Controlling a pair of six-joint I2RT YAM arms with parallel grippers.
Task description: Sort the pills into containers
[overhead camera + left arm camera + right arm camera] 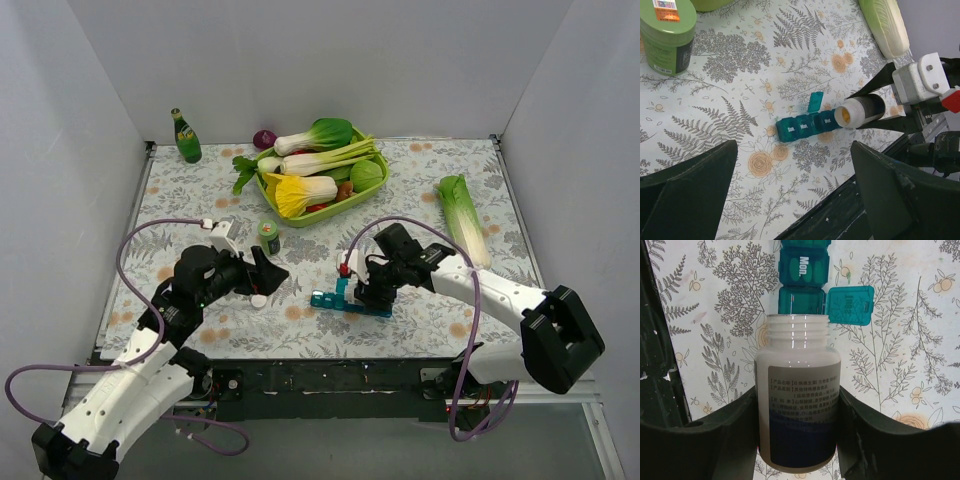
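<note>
The teal pill organiser [350, 303] lies on the floral cloth near the front edge, one lid [815, 102] standing open. It also shows in the left wrist view [807, 126] and in the right wrist view [803, 275]. My right gripper [368, 290] is shut on an uncapped white pill bottle [797, 400], tipped with its mouth over the open compartment. Yellow pills [845, 116] show inside the bottle's mouth. My left gripper [272, 275] is open and empty, left of the organiser. A white cap [259, 300] lies on the cloth below it.
A green jar [269, 236] stands behind my left gripper. A lime-green basket [370, 187] of toy vegetables sits at the back centre, a green bottle [186, 137] at the back left, a toy cabbage [464, 219] on the right. The table's front edge is close.
</note>
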